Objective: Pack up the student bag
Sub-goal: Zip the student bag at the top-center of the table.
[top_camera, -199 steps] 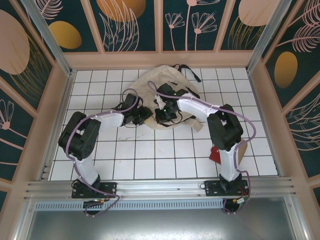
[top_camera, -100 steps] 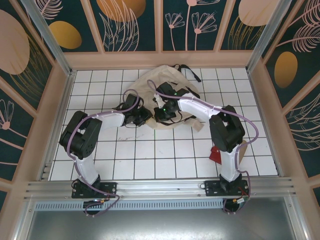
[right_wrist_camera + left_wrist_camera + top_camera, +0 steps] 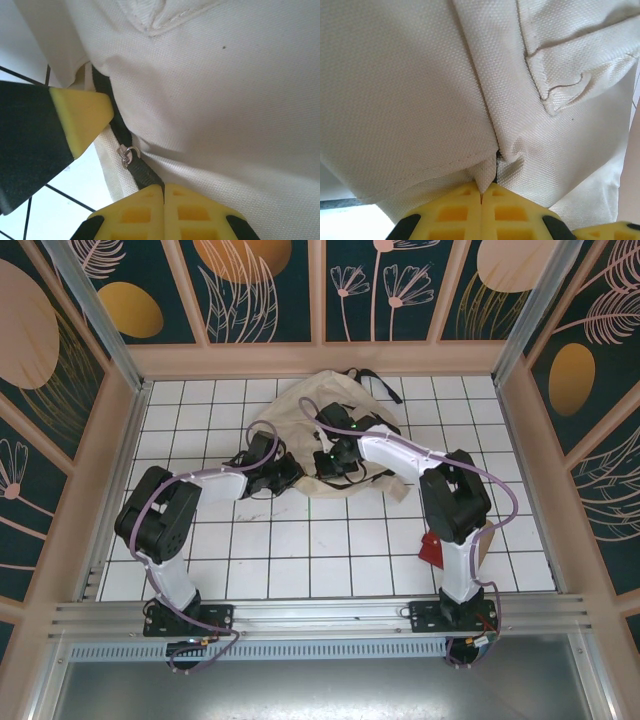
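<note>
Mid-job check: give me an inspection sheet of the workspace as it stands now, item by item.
Surface: white tiled table with dark grid lines; no spills seen.
Job's things: beige bag lying crumpled at the far middle.
Clutter: red item and tan item by the right arm's base, partly hidden; cannot tell what they are.
End effectors: left end effector shut on a fold of the bag's fabric; right end effector shut on the black tab that carries a metal ring.
Cables: purple cables run along both arms; no snag seen.
Surroundings: patterned wall panels; metal rail at the near edge.
</note>
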Controlling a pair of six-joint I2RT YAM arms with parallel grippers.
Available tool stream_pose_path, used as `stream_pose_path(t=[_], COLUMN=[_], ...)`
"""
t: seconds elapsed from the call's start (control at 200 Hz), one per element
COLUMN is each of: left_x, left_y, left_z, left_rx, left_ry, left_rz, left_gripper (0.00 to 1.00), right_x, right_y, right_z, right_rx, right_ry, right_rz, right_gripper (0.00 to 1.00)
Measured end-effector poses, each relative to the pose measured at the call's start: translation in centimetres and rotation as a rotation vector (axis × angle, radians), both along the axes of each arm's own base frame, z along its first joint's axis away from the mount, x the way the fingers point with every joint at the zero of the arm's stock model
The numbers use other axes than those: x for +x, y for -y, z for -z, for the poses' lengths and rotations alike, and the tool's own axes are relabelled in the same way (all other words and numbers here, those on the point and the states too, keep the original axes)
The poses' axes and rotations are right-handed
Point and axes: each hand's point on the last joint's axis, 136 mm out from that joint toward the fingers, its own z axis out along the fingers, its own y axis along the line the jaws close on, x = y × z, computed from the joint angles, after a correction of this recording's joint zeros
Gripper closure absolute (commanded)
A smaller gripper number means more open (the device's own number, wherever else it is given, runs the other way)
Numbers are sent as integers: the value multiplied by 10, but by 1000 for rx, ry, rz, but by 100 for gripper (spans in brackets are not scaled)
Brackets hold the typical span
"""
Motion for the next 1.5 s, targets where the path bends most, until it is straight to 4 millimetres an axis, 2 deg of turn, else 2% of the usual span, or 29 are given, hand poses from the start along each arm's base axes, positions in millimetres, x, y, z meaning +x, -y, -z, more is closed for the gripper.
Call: stream_pose_path(t=[0.385,0.515,0.696,0.891,1.116,1.271,1.501], left_x=[-1,-2,-1,0,5,5,5], left_y=[1,-1,-5,-7,-20,-20,-23], left_z=[-6,-14,-16,-16,-12,-12,-11], left_rx=[32,30,35,26,45,45,43], left_ry=[147,190,190,177,165,164,154], left_rz=[105,122,106,94,58,57,57], left_gripper=[100,100,100,100,100,100,100], right_x=[3,3,-3,-21,-32,-36,-30], right_y=[4,3,-1,-1,19,26,43], right_z=[1,0,-2,-8,-16,-11,-10], right_rx=[-15,-5,15,-11,-69,-94,-165], right_ry=[5,-4,-19,3,10,7,61], right_rz=[40,41,25,0,15,21,53], right_gripper=[100,100,100,100,100,100,100])
